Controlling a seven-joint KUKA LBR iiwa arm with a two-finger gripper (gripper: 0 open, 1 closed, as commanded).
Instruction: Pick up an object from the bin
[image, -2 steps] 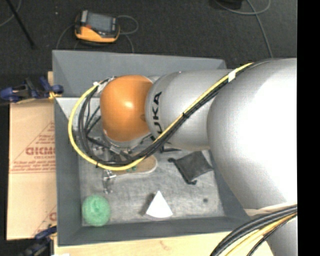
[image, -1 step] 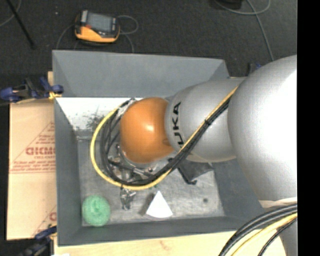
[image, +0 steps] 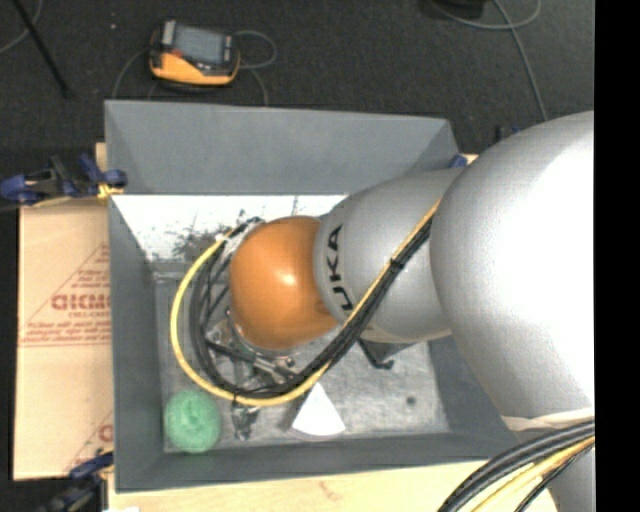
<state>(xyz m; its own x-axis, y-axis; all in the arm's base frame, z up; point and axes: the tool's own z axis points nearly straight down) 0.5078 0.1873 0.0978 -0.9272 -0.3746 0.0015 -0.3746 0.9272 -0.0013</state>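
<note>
Camera view looks down into the grey bin (image: 280, 150), where the big silver arm (image: 500, 250) comes in from the right with its round orange cover (image: 275, 280) and a loop of yellow and black cables (image: 186, 300) low over the floor. The gripper (image: 241, 415) is down near the front wall, and I cannot tell if it is open or closed. A green fuzzy ball (image: 192, 421) sits just beside it in the front corner, and a white pointy piece (image: 318, 414) lies near on its other side.
</note>
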